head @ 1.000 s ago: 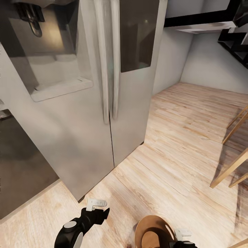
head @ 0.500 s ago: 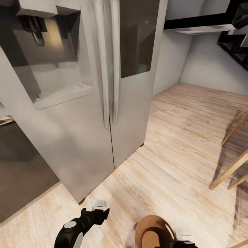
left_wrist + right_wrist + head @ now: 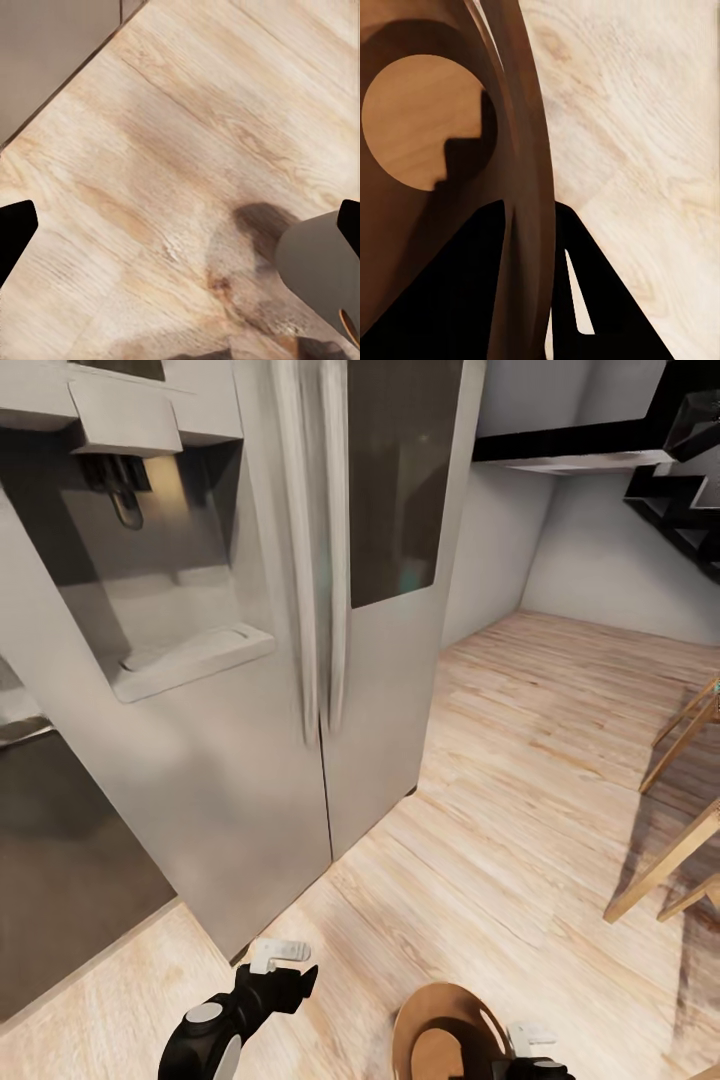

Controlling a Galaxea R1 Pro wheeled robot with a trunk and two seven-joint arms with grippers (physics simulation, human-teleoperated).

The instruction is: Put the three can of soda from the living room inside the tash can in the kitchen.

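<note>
My right hand (image 3: 529, 247) is clamped on the tash can (image 3: 445, 1030) rim at about four o'clock low in my head view; left hand (image 3: 285, 960) spread apart, holding nothing, over wood floor (image 3: 520, 780) before the fridge (image 3: 260, 660).

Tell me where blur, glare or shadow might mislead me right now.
Head view: fridge handles smeared, faint sheen on the dark door panel. Left wrist view: floor soft, dark shadow beside the tash can. Right wrist view: gripper's hard shadow falls inside the can.
</note>
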